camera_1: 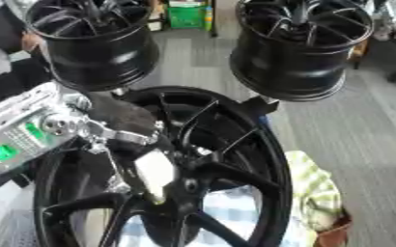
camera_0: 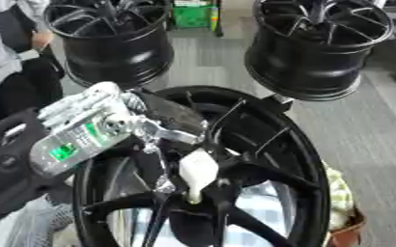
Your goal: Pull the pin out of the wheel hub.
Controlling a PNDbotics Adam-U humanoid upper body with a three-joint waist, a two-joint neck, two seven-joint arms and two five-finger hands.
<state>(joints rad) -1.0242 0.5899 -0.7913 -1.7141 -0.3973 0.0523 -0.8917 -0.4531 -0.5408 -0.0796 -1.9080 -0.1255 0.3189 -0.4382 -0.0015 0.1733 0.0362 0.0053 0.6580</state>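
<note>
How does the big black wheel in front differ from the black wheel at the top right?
The near black spoked wheel fills the foreground and has a whitish pin at its hub, under the left hand; the far black wheel at the top right stands untouched, its barrel side showing. Both are black and spoked.

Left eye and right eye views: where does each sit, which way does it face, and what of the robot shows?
Left eye view: in the head, looking down at the near wheel; the left arm enters from the left, its hand over the hub by the white pin.
Right eye view: beside it, facing the same way; same arm, cut off more at the left edge.
Shared: near wheel, pin, left hand and two far wheels. The right hand shows at the top right edge of the right eye view.
</note>
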